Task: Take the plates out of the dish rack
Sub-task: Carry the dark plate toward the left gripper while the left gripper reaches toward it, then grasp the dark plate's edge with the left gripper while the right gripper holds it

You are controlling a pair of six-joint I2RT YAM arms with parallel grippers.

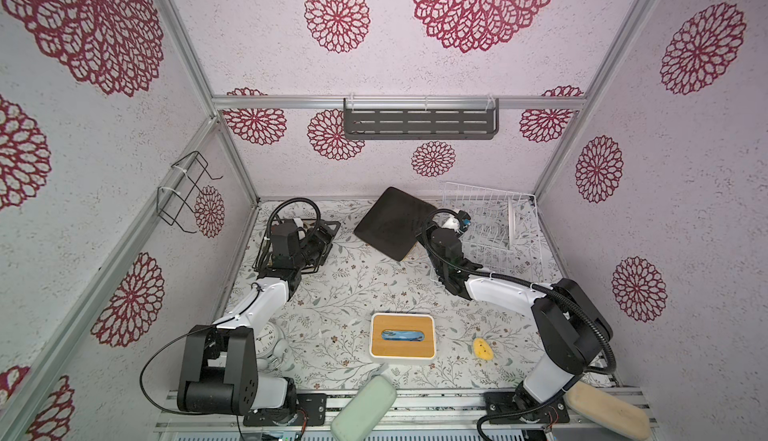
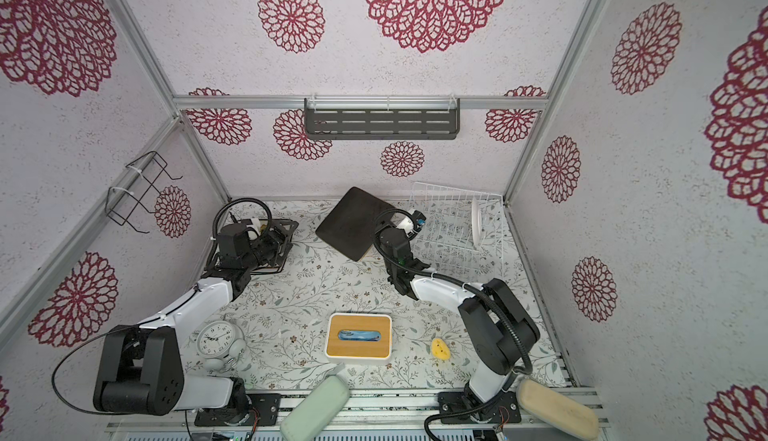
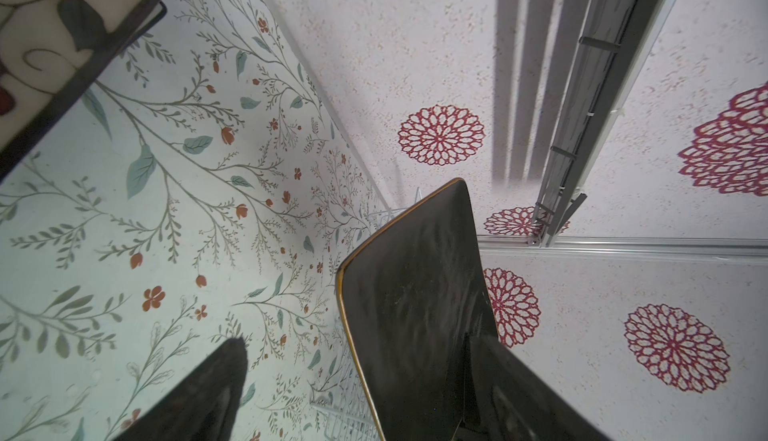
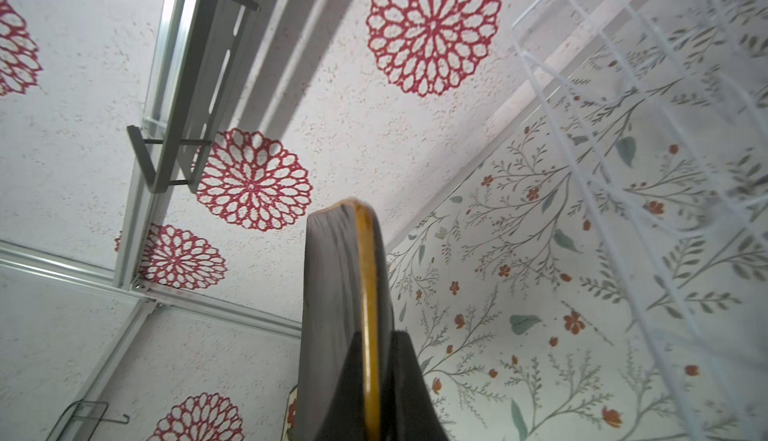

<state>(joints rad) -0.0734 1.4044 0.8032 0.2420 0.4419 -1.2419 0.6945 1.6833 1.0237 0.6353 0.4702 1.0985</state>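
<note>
Both top views put a pale green oblong pad (image 1: 363, 407) and a beige oblong pad (image 1: 606, 412) on the metal rail at the near edge, at 6 and 5 o'clock of the flower-printed table (image 1: 345, 289). Just past them a white box with a bamboo top (image 1: 402, 341) sits at 6 o'clock. A small yellow lump (image 1: 482, 349) lies at 5 o'clock, and a white round alarm clock (image 2: 218, 341) stands at 7 o'clock beside the left arm. Farther in, at 10 o'clock, the left gripper (image 3: 353, 341) is above a square plate with a dark rim and a cream patterned face (image 3: 45, 44) lying flat on the table. The left wrist view shows its black fingers (image 3: 199, 393) spread wide apart. At 12 o'clock the right gripper (image 4: 372, 360) has its fingers (image 4: 411, 393) clamped on the rim of a dark square plate with an orange-brown edge (image 1: 390, 222). This plate is tilted and outside the rack, near the left gripper but apart from it. Whether its near corner rests on the table cannot be told. Just beside it, at 1 o'clock in the far corner, stands the large white wire dish rack (image 1: 478, 206). A white plate (image 1: 512, 220) stands on edge among the rack's tines toward 3 o'clock. On the back wall at 12 o'clock hangs a dark grey slotted metal shelf (image 1: 419, 123). A small black wire bracket (image 1: 187, 191) hangs on the side wall at 9 o'clock.
</note>
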